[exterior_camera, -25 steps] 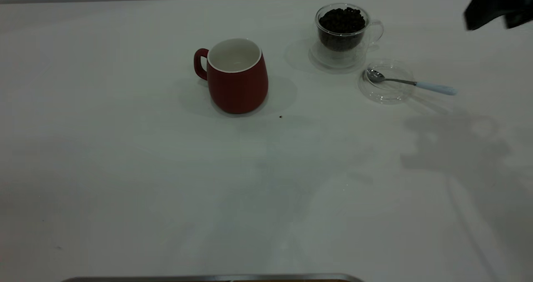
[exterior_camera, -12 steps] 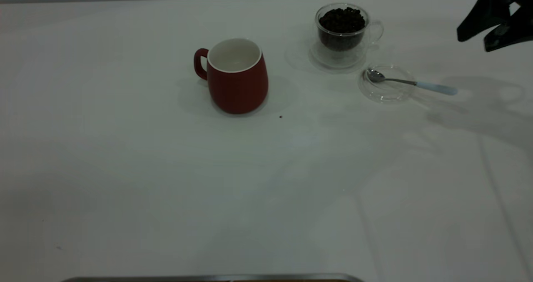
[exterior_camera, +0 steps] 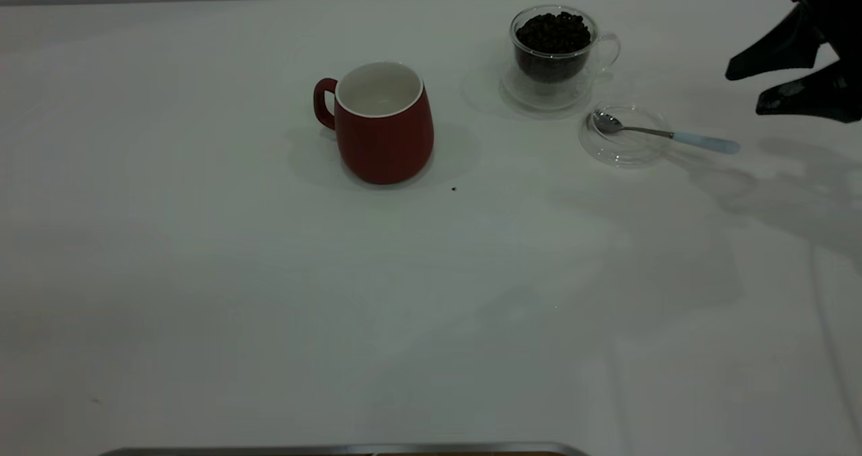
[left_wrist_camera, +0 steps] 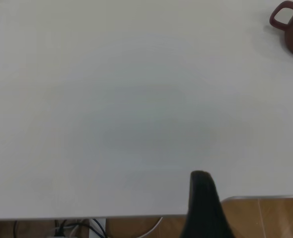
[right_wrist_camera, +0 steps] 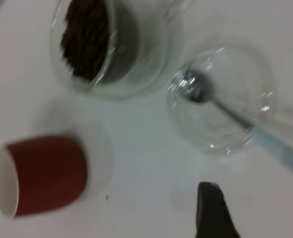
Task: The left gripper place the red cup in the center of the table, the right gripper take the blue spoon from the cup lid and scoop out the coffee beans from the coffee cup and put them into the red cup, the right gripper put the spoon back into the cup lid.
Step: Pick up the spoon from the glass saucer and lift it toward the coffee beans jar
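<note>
Right hand [exterior_camera: 768, 92] hangs at the far right, fingers spread wide, holding nothing. The blue spoon [exterior_camera: 667, 135] lies to its left and lower, bowl resting in the cup lid [exterior_camera: 625, 149], long axis running left-right, handle end overhanging toward the hand. The coffee cup [exterior_camera: 553, 55] stands just beyond the lid. The table [exterior_camera: 269, 294] lies open right of the handle. The red cup [exterior_camera: 384, 122] sits near centre. Left hand state: open, holding nothing.

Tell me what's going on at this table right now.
The right hand hangs open above the table's right edge, near the blue spoon, gripping nothing. The spoon lies with its bowl in the cup lid, handle over the rim. The coffee cup is full of coffee beans. The red cup stands mid-table, apparently empty. The left hand is not seen in the exterior view.
</note>
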Available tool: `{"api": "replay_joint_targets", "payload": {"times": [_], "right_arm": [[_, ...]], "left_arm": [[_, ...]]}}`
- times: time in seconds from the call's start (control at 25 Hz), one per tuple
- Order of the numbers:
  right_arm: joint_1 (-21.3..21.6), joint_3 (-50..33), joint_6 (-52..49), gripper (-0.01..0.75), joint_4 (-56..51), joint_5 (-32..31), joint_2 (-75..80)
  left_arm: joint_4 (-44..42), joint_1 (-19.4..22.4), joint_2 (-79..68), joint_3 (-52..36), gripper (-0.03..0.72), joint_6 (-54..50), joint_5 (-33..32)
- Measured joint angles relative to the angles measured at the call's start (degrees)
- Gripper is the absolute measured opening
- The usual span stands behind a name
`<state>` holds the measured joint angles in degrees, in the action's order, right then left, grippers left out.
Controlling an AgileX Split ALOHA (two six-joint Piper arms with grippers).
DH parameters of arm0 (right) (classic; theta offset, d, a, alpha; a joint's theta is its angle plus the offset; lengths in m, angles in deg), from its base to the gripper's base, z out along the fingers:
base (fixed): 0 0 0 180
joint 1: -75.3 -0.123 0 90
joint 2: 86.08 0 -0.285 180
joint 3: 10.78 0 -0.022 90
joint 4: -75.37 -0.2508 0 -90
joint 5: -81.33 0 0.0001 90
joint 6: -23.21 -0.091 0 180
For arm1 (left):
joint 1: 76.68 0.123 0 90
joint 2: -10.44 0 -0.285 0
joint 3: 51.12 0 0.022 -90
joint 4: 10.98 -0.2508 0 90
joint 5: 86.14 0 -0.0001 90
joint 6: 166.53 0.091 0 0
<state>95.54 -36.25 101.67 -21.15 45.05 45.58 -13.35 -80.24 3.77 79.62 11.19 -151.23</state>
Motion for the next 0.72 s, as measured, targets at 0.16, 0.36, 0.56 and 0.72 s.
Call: {"api": "replay_joint_targets", "payload": {"times": [0.16,0.36,0.56,0.72], "right_arm": [[0.7,0.0,1.5,0.478,-2.9,-1.1,3.3],[0.7,-0.1,2.2,0.478,-5.8,-1.9,6.2],[0.8,0.5,2.9,0.478,-6.3,-1.6,8.7],[1.7,0.6,3.7,0.478,-6.4,-0.8,10.1]], "left_arm": [[0.0,0.0,0.0,0.0,0.567,0.0,0.0],[0.0,0.0,0.0,0.0,0.567,0.0,0.0],[0.0,0.0,0.0,0.0,0.567,0.0,0.0],[0.0,0.0,0.0,0.0,0.567,0.0,0.0]]}}
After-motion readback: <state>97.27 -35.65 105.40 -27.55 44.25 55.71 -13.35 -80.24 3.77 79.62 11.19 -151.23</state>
